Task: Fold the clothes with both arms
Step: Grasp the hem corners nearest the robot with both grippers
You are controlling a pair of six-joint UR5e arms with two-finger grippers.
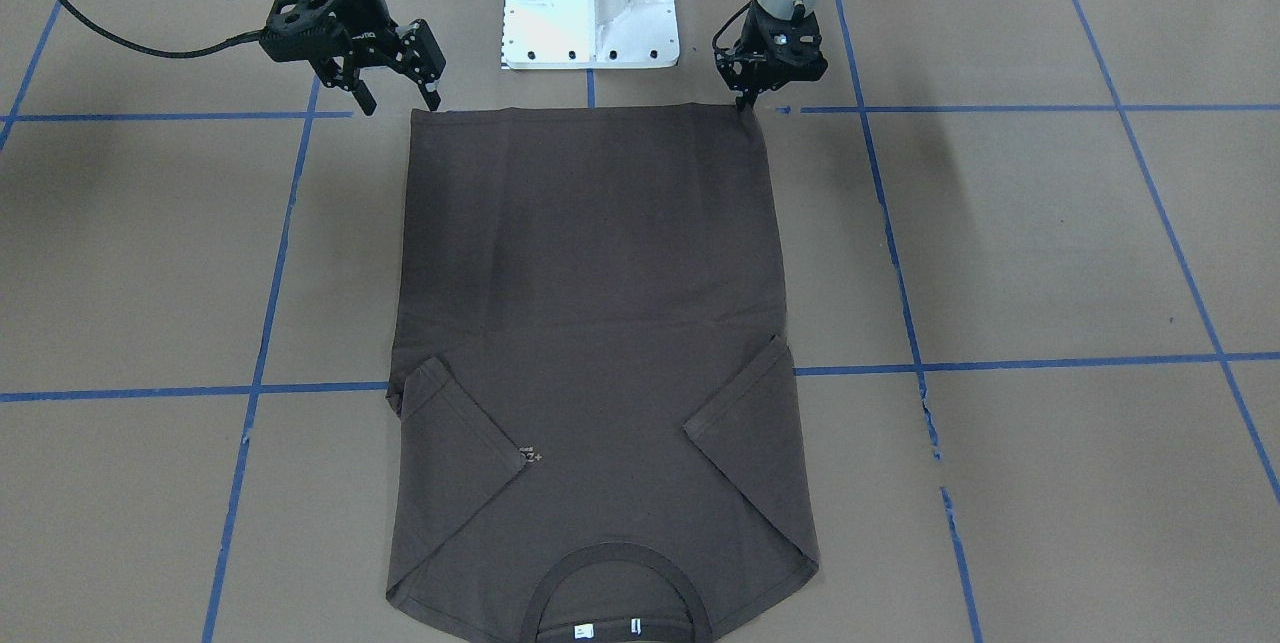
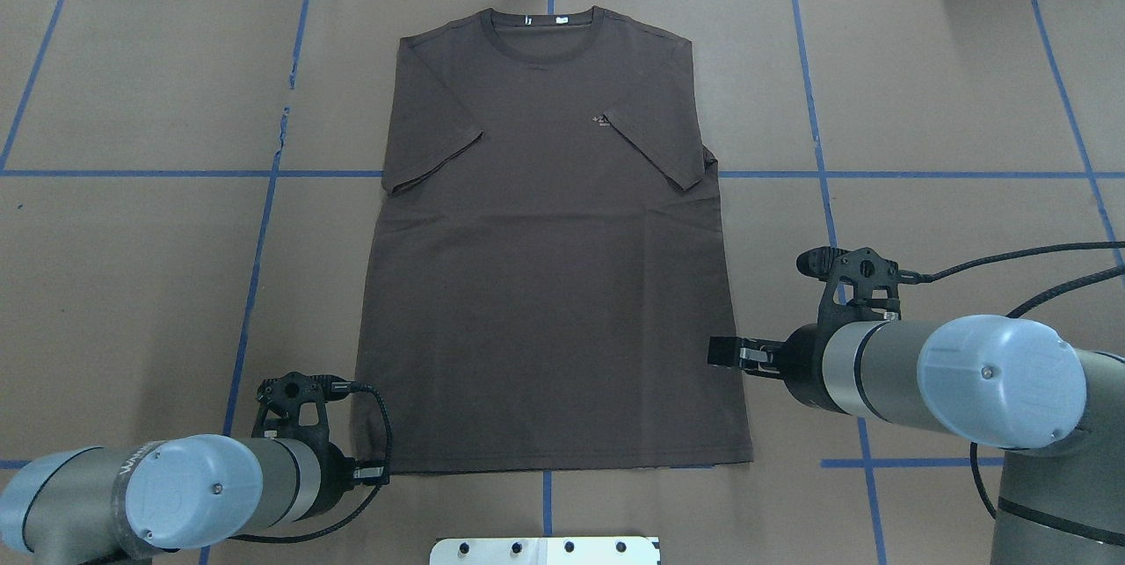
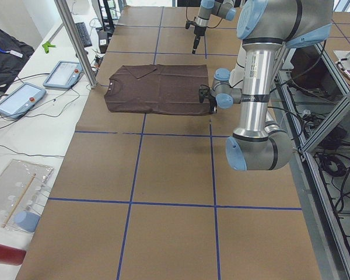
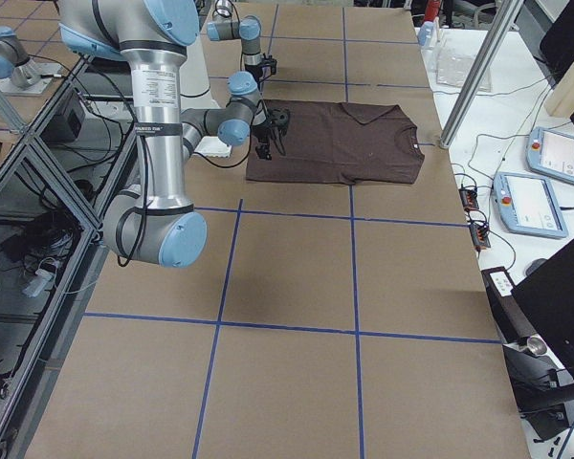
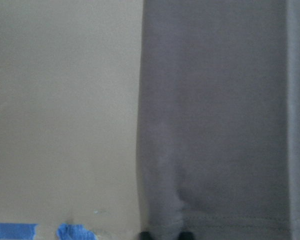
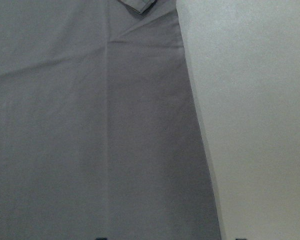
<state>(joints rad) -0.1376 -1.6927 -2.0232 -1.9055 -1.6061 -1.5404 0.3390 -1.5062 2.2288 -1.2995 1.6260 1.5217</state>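
The dark brown T-shirt (image 1: 590, 273) (image 2: 545, 266) lies flat on the brown table. Its collar (image 2: 542, 36) points away from the robot, and both sleeves are folded in over the chest. My left gripper (image 1: 745, 103) is down at the hem corner on the robot's left. In the left wrist view its fingertips (image 5: 150, 235) are close together with puckered hem cloth (image 5: 180, 200) between them, and it is still closing on that corner. My right gripper (image 1: 400, 101) (image 2: 725, 352) hovers open above the other hem corner. In the right wrist view the shirt's side edge (image 6: 200, 150) runs between its spread tips.
The white base pedestal (image 1: 590, 3) stands just behind the hem. Blue tape lines (image 1: 1000, 363) grid the table. A metal post (image 3: 76, 41) rises near the collar end, with two tablet-like devices (image 3: 17, 96) on the white bench beyond.
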